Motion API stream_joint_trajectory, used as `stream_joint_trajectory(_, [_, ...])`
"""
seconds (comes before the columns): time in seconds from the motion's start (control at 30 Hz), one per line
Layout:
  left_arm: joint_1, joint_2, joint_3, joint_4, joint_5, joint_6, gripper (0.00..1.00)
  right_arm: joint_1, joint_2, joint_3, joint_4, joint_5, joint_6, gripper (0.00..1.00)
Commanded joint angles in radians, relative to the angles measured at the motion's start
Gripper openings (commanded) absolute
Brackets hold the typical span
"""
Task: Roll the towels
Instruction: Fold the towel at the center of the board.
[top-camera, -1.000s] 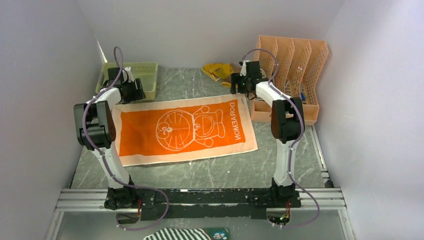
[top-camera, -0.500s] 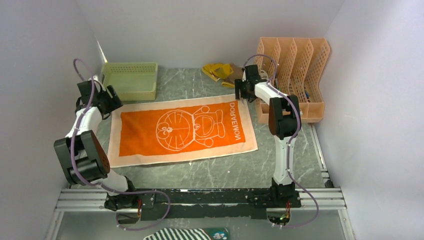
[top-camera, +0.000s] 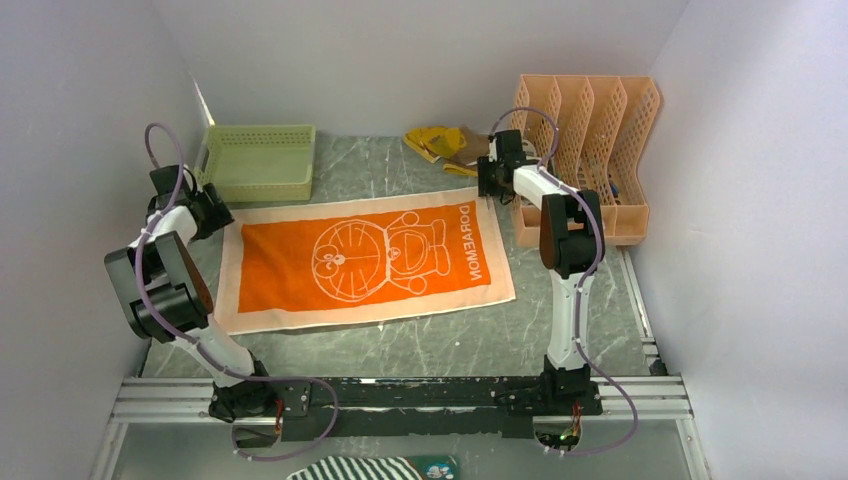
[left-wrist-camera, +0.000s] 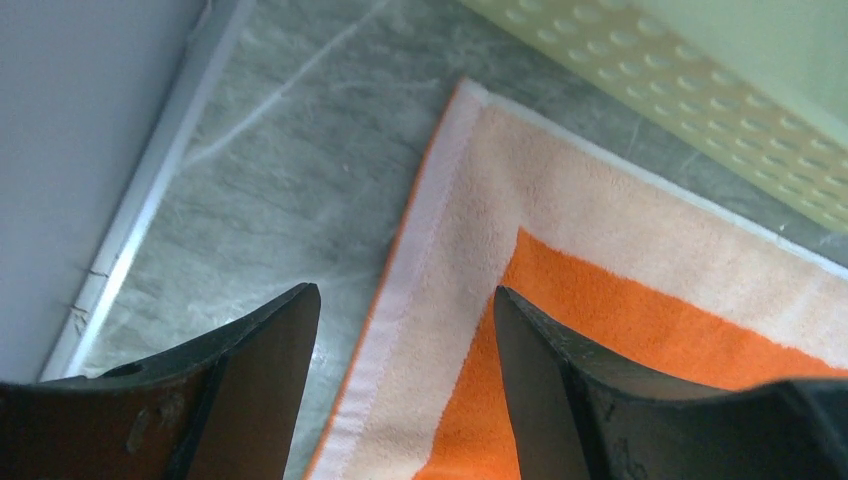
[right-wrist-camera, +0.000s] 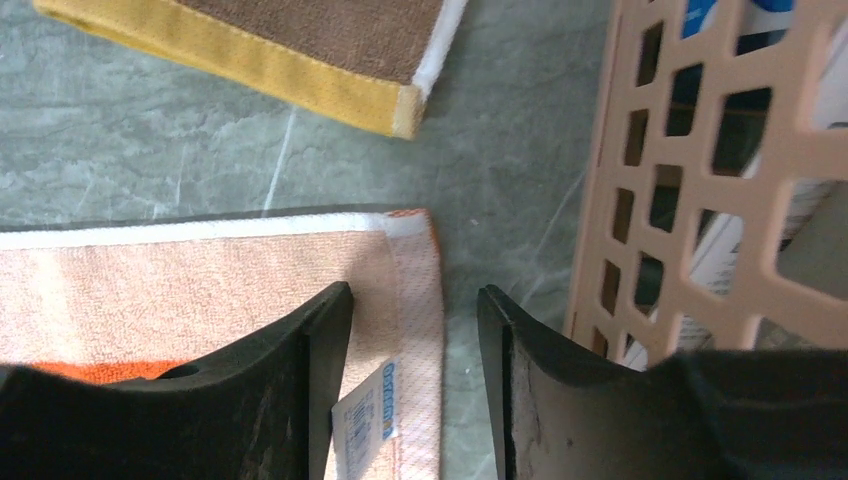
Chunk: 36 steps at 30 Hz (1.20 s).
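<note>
Starting nearest the bases, a striped cloth sits behind the rail, out of play, and ahead of it the orange towel lies flat and spread between the two arms. Left gripper hovers with jaws spread over the towel's far left corner, cream border right beneath the gap. Right gripper has its jaws apart too, narrower, straddling the far right corner, and nothing is pinched on either side. This looks like the pick-up of the far edge to begin the roll. I'd want both to drop together, bite only the border, one layer, and turn it over evenly so the roll runs straight rather than coning. Writing now: "DORAEMON" runs along the end near the right gripper, and a small tag beside one of its fingers carries blue print too small to read. Just beyond that gripper lies the yellow towel, to its right the rack; beyond the left one, the basket.
</note>
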<state>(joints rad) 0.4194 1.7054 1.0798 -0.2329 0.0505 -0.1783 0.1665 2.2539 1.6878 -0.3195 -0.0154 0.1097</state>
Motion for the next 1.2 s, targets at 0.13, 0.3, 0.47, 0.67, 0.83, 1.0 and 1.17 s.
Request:
stream_joint_trajectory(0.13, [0.009, 0.115, 0.157, -0.021, -0.045, 0.095, 0.74, -0.015, 0.054, -0.009, 0.015, 0.076, -0.052, 0.48])
stream_joint_trajectory(0.3, [0.009, 0.155, 0.172, 0.003, -0.006, 0.118, 0.74, -0.003, 0.061, -0.019, 0.022, 0.104, -0.068, 0.46])
stream_joint_trajectory(0.47, [0.008, 0.186, 0.155, 0.026, 0.053, 0.130, 0.74, 0.011, 0.065, -0.017, 0.019, 0.125, -0.084, 0.31])
stream_joint_trajectory(0.67, [0.006, 0.244, 0.178, 0.028, 0.064, 0.123, 0.73, 0.014, 0.061, -0.024, 0.025, 0.121, -0.081, 0.07])
stream_joint_trajectory(0.83, [-0.006, 0.296, 0.222, 0.046, 0.060, 0.117, 0.72, 0.015, 0.048, -0.033, 0.028, 0.117, -0.079, 0.00])
stream_joint_trajectory(1.0, [-0.027, 0.330, 0.244, 0.093, 0.068, 0.110, 0.71, 0.016, 0.036, -0.037, 0.028, 0.113, -0.081, 0.00])
stream_joint_trajectory(1.17, [-0.038, 0.344, 0.251, 0.117, 0.088, 0.097, 0.71, 0.015, 0.033, -0.038, 0.025, 0.104, -0.079, 0.00])
